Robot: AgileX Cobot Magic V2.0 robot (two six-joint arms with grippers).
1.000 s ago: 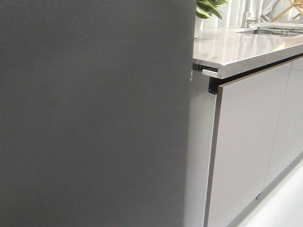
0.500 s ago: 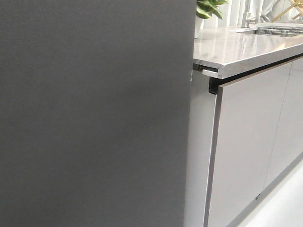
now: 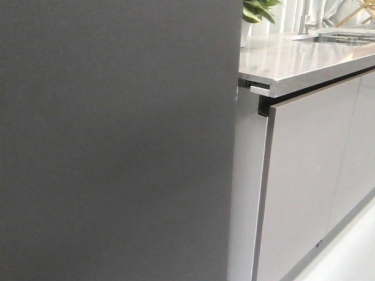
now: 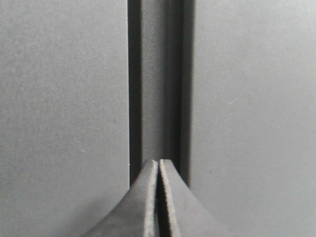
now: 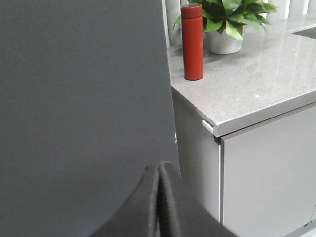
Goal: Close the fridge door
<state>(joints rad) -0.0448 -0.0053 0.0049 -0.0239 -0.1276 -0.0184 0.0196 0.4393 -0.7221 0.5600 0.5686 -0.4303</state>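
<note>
The fridge door [image 3: 111, 140] is a large matte dark-grey panel filling the left two thirds of the front view, its right edge next to the counter end. It also fills the left of the right wrist view [image 5: 79, 98]. My left gripper [image 4: 158, 161] is shut and empty, its tips at a dark vertical gap [image 4: 160, 79] between two dark-grey panels. My right gripper [image 5: 159, 167] is shut and empty, its tips close to the door's surface near its right edge. Neither gripper shows in the front view.
A grey stone countertop [image 3: 293, 58] runs to the right over light-grey glossy cabinet doors [image 3: 304, 187]. On it stand a red flask [image 5: 192, 42] and a potted plant [image 5: 224, 22]. A sink [image 3: 345, 38] is set in at the far right.
</note>
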